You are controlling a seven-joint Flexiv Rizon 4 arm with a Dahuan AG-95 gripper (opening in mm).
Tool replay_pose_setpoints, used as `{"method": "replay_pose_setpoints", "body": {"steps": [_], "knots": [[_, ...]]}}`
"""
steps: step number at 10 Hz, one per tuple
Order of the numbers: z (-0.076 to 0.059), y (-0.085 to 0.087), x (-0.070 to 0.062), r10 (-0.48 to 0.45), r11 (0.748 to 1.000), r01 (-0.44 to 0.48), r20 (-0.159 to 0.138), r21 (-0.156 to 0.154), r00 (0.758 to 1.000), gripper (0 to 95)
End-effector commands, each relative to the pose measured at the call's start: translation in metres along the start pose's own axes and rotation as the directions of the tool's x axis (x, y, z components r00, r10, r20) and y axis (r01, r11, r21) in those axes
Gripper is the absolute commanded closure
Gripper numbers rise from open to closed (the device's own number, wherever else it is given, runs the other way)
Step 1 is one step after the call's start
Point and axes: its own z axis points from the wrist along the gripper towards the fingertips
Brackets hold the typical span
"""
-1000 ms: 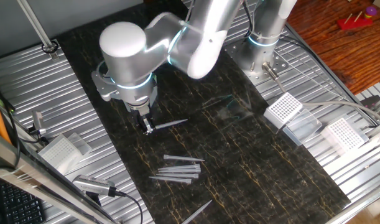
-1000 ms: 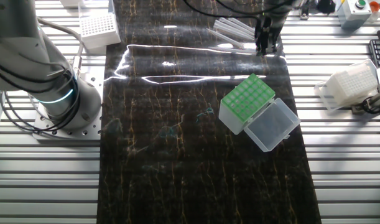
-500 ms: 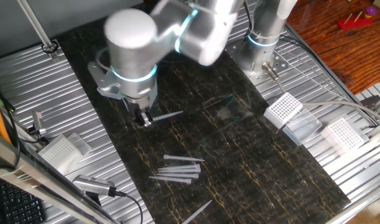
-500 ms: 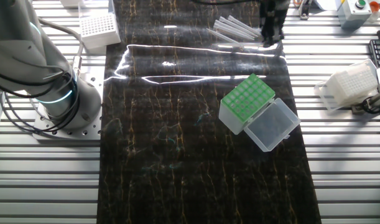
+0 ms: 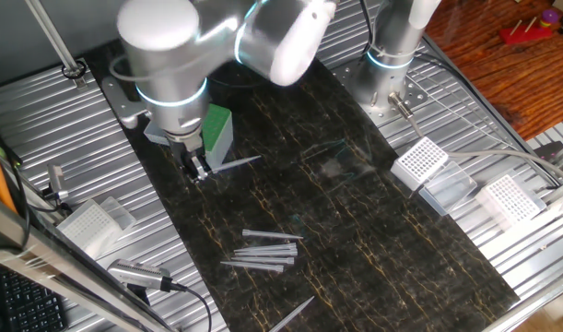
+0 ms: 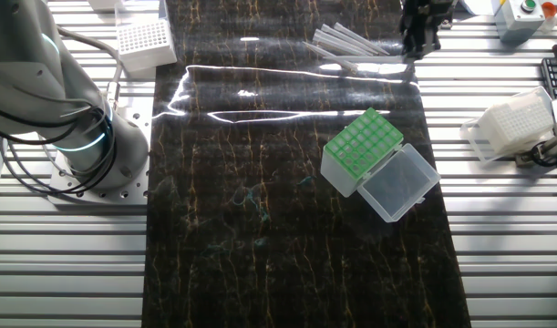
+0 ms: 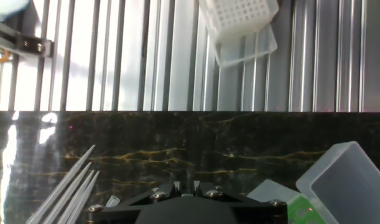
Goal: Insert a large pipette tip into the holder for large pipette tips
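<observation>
Your large pipette tip (image 5: 233,164) is off the tabletop (image 5: 392,240), pinched at one end in the gripper (image 5: 198,169), whose jaws are closed on it. Its long axis lies close to horizontal, running out sideways from the jaws towards the right of one fixed view and rising slightly, with the slender end pointing away from the gripper.

That attitude is the main hazard: the tip must go point down into the green top of the holder for large pipette tips (image 6: 362,146), so you need to swing it upright first. A thin, smooth taper held only by its end may pivot or slip in the jaws during that turn, and a skewed tip would catch the edge of a hole instead of entering.

In one fixed view the holder (image 5: 216,131) sits just behind the gripper, so a careless rotation could sweep the tip against its side or its open clear lid (image 6: 398,182) (the other fixed view shows the gripper (image 6: 420,35) only partly, at the top edge).

The loose spare tips (image 5: 261,251) lie well apart from the gripper on the tabletop.
</observation>
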Motion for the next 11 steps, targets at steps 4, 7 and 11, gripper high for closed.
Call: {"method": "replay_pose_setpoints", "body": {"steps": [4, 7, 11], "knots": [[-0.002, -0.039, -0.019, -0.031, 0.999, 0.031, -0.002, 0.015, 1.0, 95.0], [0.009, -0.058, -0.027, -0.068, 0.997, 0.068, 0.009, 0.037, 0.998, 95.0], [-0.009, -0.058, -0.021, -0.072, 0.997, 0.071, 0.019, 0.039, 0.997, 95.0]]}}
